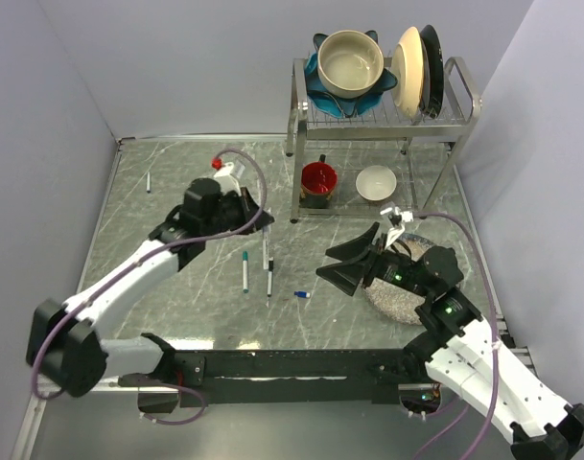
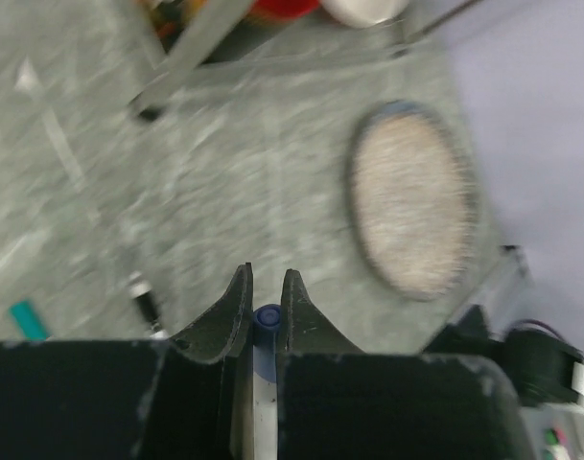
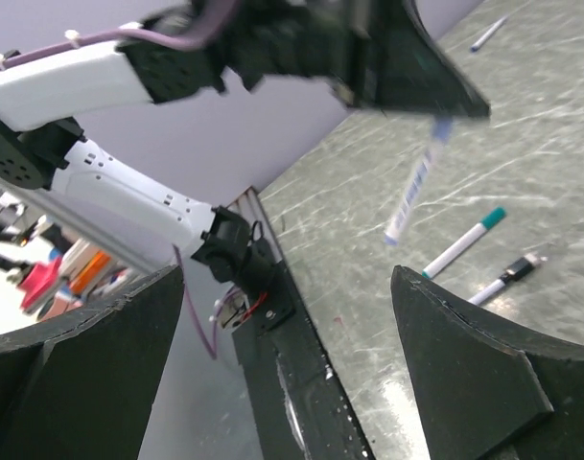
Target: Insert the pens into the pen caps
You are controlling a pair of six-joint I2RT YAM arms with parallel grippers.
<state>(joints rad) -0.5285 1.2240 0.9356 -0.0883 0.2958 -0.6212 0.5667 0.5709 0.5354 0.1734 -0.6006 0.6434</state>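
Note:
My left gripper (image 1: pixel 261 222) is shut on a white pen (image 1: pixel 265 251) that hangs down from it above the table. In the left wrist view a blue pen cap (image 2: pixel 267 316) on that pen's end sits pinched between the fingers of the left gripper (image 2: pixel 266 278). The right wrist view shows the same pen (image 3: pixel 416 187) hanging tilted. A teal-capped pen (image 1: pixel 245 270) and a black-capped pen (image 1: pixel 269 278) lie side by side below it. A loose blue cap (image 1: pixel 301 294) lies to their right. My right gripper (image 1: pixel 344 264) stands wide open and holds nothing, right of that cap.
A thin pen (image 1: pixel 148 182) lies alone at the far left. A dish rack (image 1: pixel 464 96) with bowls and plates stands at the back, a red mug (image 1: pixel 318 179) and white bowl (image 1: pixel 376 182) beneath it. A round grey mat (image 1: pixel 392 297) lies under my right arm.

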